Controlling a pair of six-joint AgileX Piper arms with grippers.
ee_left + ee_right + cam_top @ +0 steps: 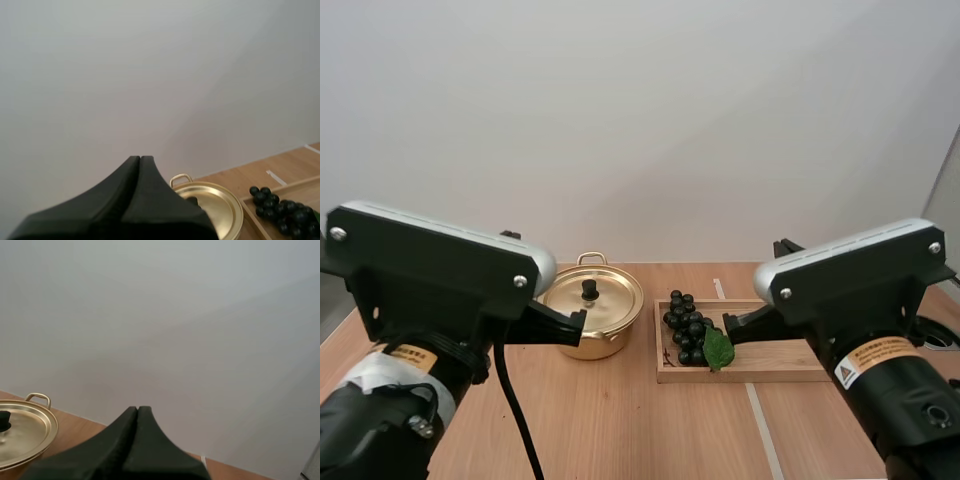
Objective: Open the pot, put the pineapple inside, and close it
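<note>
The pot (590, 322) stands upright on the table (620, 425) with its lid (605, 300) on, the black knob (589, 289) pointing straight up. One loop handle (591, 258) shows at the far side, so the handle line runs from far to near.

Just beside the pot's right side lies a wooden tray (770, 368), long side across the table (whether its left edge touches the pot I cannot tell). The fruit on it is a bunch of grapes (685, 325), dark. It lies at the tray's left end, the end nearest the pot. Its long axis runs from the far edge toward the near edge, with a green leaf (718, 349) at the near right end.

The rest of the tray to the right of the bunch is bare, and bare table lies in front of both pot and tray.

The left arm (430, 270) carries the left jaws clenched on nothing, one dark wedge in the left wrist view. Beyond it are the lid (220, 202) and the bunch (287, 215). In the high view their tips end at the pot's left side.

The right arm (860, 275) carries the right jaws, likewise pressed together and empty. Their tips show against the wall, above the tray's far edge.
</note>
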